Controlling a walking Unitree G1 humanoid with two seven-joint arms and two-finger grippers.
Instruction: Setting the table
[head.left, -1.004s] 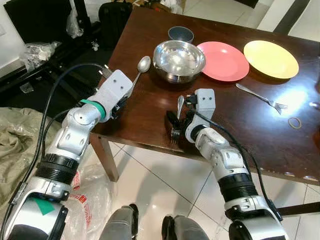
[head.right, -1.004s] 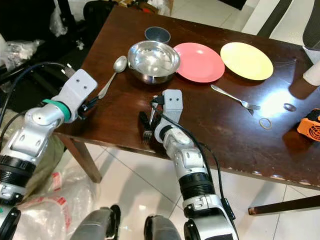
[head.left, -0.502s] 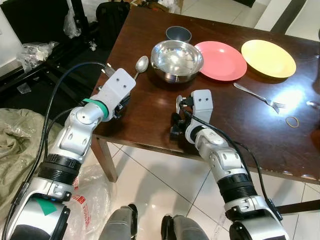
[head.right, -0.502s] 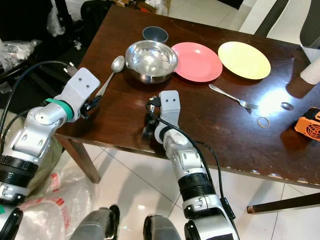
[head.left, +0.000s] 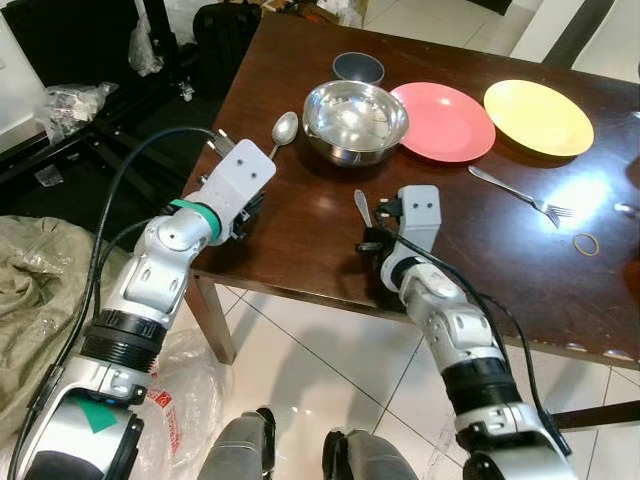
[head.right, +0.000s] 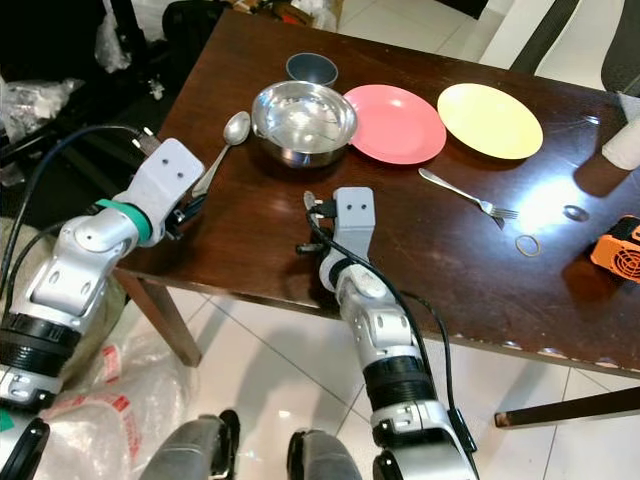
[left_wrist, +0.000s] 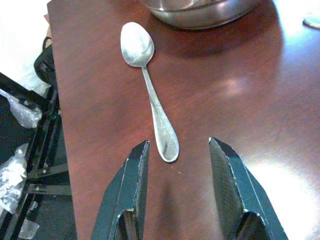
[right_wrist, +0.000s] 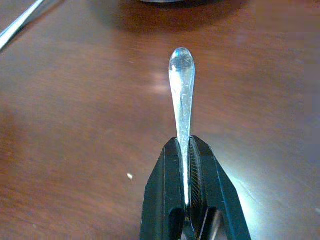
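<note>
Right tool (right_wrist: 189, 200) now pinching the fork (right_wrist: 182, 95) by its shaft, lifted off the desk (head.left: 300, 230); handle points ahead. Left tool (left_wrist: 175, 165) spread, spoon (left_wrist: 148, 95) handle between its fingers. 1 utensil secured.

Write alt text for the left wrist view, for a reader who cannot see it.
The left gripper is open, its two black fingers either side of the handle end of a silver spoon that lies flat on the dark wooden table. The spoon's bowl points away toward the rim of a steel bowl at the far edge.
</note>
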